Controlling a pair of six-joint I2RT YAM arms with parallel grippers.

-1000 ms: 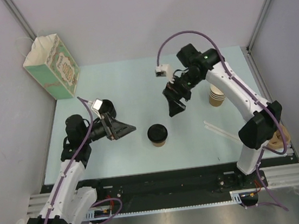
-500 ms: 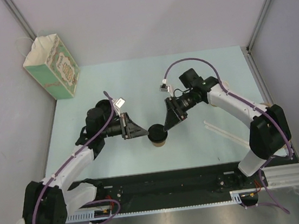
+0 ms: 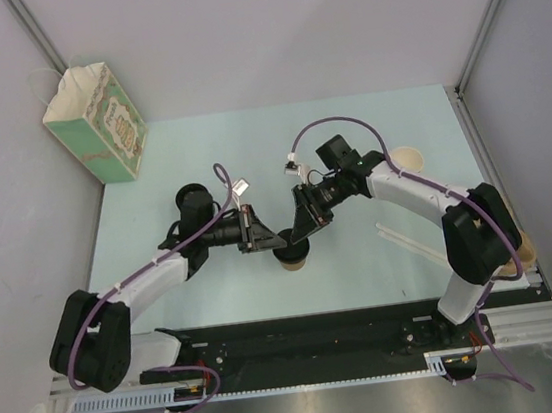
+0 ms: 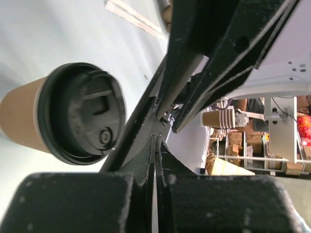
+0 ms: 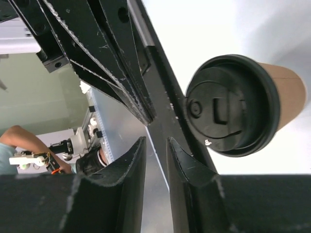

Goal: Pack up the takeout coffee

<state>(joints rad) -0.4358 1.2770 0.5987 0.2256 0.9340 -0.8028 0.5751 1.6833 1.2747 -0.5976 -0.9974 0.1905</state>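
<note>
Swung in from both sides, crowding small tan kraft paper cup with round black plastic lid [image 3: 292, 251], upright on tabletop [image 3: 199, 155]; pressed together on nothing at left tool [image 3: 266, 238], narrowly parted at right tool [image 3: 303, 229], cup outside both; risks clashing tips, knocking it over

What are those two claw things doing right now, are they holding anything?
Left gripper: closed, holding nothing; the coffee cup sits beside it.
Right gripper: slightly open, nothing in the gap.
</note>
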